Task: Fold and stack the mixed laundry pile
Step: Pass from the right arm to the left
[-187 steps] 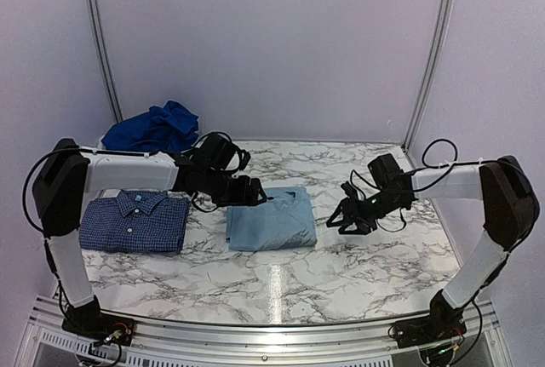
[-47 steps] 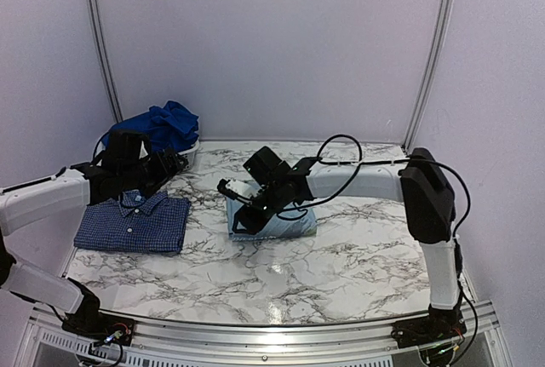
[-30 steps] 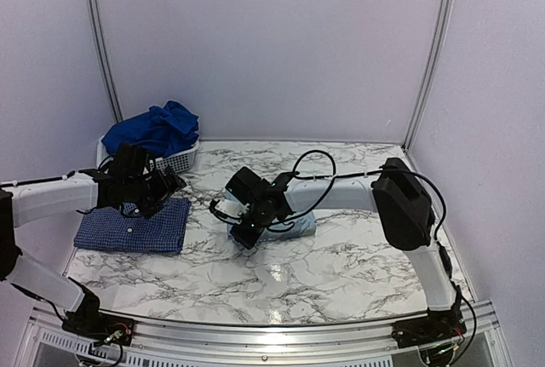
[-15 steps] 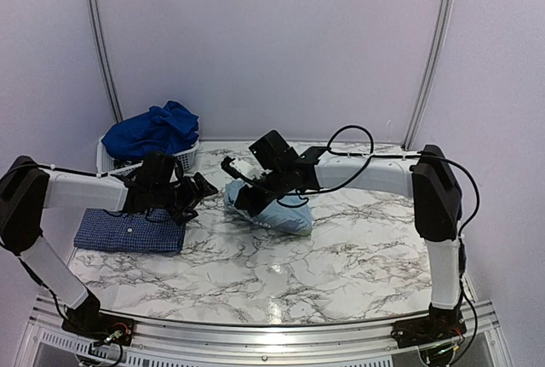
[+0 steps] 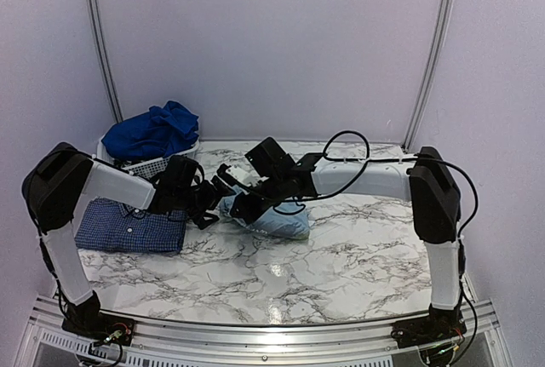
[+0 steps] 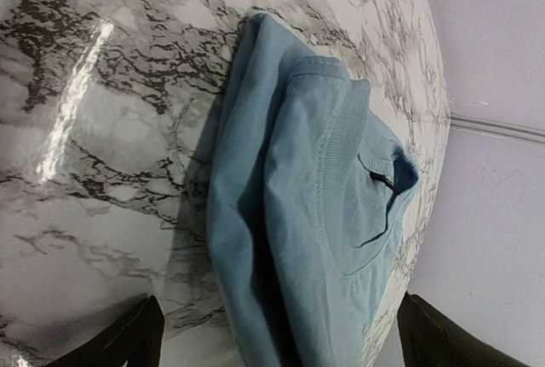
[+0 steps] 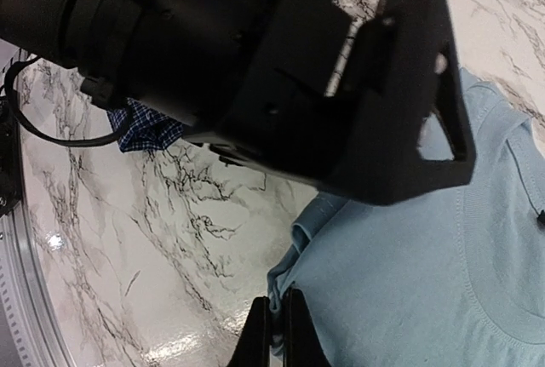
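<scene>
Rearward, a basket of royal blue clothes stands behind the navy check shirt. Right fingers clench the pale blue T-shirt at its edge; left fingers, spread wide, flank it.

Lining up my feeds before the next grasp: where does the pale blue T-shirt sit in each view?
Top external: the pale blue T-shirt lies bunched mid-table, slightly left of centre.
Left wrist: T-shirt fills the centre, collar toward the right.
Right wrist: T-shirt fills the lower right.
Shared landmark: the marble tabletop around it.
</scene>
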You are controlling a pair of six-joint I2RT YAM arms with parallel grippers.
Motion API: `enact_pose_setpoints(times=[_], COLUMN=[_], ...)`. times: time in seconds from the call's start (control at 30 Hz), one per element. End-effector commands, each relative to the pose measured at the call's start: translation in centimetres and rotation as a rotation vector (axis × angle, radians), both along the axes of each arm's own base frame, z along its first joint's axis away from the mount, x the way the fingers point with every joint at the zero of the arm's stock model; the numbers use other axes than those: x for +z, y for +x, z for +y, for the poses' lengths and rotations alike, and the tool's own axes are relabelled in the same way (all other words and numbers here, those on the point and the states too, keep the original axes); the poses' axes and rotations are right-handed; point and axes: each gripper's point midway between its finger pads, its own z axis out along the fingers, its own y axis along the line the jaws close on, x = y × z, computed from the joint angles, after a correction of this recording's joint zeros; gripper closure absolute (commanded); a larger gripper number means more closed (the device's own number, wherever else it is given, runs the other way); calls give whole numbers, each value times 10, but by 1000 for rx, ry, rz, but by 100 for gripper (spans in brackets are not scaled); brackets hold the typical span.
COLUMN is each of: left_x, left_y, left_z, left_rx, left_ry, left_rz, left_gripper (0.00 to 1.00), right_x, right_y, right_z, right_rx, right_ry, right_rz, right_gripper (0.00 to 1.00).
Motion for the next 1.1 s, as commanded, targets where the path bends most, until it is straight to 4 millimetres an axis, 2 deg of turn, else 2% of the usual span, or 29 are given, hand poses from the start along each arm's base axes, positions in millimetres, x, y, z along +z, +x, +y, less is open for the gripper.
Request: enact_pose_setpoints(times=[0.0,0.17,0.27,0.3,0.37,0.43,0.47,0.53,0.63,0.7,0.77,0.83,0.9,1.0,1.07], left_x=[3,-7,-8,-8,-7,-6,-7,-7,-3,6,16,30,41,61,72], left_y=[9,9,9,9,9,4,0,-7,-22,-31,-41,-48,-57,-65,-69], left_z=[-19,-32,-34,-34,-33,-34,-33,-29,-14,-2,11,23,36,54,66], left_rx=[-22,-38,-42,-46,-64,-102,-127,-199,-315,-372,-423,-464,-492,-510,-516], left_ry=[-51,-65,-61,-58,-52,-38,-17,95,293,369,438,494,549,622,680], left_rz=[-6,18,16,12,-1,-8,1,16,24,11,-10,-47,-56,-86,-104], left_gripper=[1,6,15,21,39,64,81,99,100,100,100,100,100,100,100], right_x=[27,28,33,35,36,40,42,50,66,76,85,89,94,101,97], right_y=[-3,-11,-18,-20,-23,-27,-29,-28,-25,-25,-24,-22,-22,-22,-22], right_z=[25,34,42,43,45,42,40,30,12,-1,-16,-35,-52,-74,-85], right_rx=[25,33,42,45,51,58,56,38,1,-20,-40,-68,-89,-121,-140], right_ry=[89,111,131,137,140,145,144,148,165,176,191,196,203,209,197], right_rz=[-27,-11,-3,-5,3,9,8,-3,-15,-9,5,17,20,12,16], right_gripper=[100,100,100,100,100,100,95,84,62,52,42,26,14,2,1])
